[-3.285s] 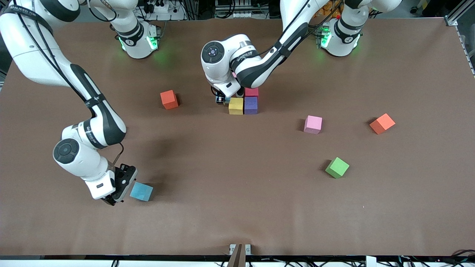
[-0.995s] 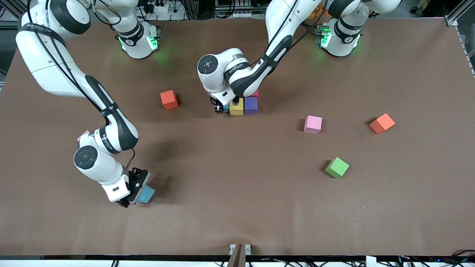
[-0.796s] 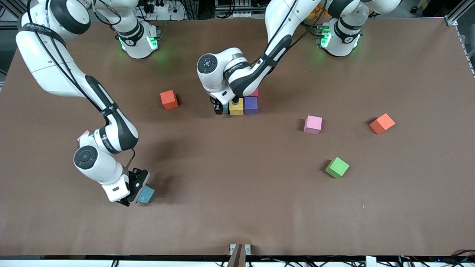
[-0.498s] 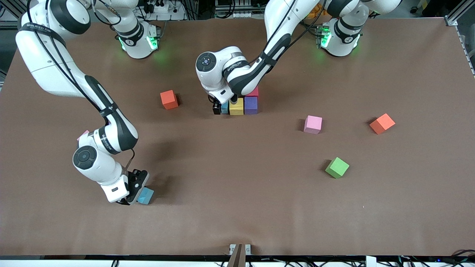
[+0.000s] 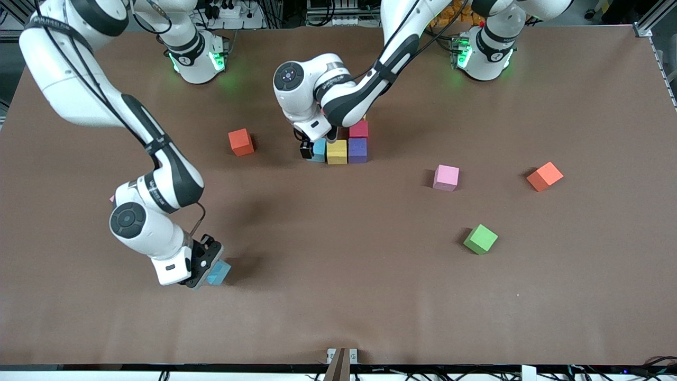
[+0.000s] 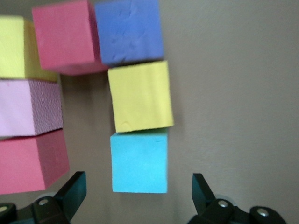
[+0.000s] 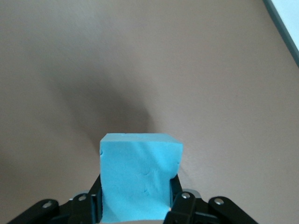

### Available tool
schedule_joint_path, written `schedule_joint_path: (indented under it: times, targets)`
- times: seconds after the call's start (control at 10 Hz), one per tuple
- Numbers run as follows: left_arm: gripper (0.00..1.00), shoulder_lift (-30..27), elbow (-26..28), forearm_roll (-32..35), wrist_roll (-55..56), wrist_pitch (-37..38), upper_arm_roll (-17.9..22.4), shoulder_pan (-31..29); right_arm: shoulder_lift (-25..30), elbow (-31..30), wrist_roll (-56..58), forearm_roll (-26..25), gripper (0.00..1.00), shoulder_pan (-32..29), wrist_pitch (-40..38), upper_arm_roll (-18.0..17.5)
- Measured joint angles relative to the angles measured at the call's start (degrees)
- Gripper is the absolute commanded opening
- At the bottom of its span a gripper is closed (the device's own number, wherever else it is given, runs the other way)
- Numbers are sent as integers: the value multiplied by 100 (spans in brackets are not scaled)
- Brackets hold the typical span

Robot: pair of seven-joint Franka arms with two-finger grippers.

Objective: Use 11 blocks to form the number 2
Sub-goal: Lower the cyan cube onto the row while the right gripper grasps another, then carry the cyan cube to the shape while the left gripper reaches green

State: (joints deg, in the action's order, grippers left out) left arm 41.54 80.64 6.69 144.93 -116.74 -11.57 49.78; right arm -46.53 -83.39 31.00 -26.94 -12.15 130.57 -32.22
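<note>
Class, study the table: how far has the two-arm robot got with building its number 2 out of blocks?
Done: a cluster of placed blocks sits mid-table, its nearest row light blue, yellow, purple. The left gripper hangs open over the light blue one. In hand: the right gripper is shut on another light blue block. Left: the pink block and green block lie loose.
</note>
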Motion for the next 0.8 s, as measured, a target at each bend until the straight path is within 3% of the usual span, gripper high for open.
schedule_joint_path:
  times: [0.5, 0.8]
  targets:
    - [100, -404, 181, 15, -1632, 341, 61, -1781, 874, -1305, -2807, -3, 32, 141, 229, -306]
    - [100, -1030, 1002, 16, -2714, 223, 46, -2617, 1317, -1899, -5137, -3, 32, 808, 376, -343]
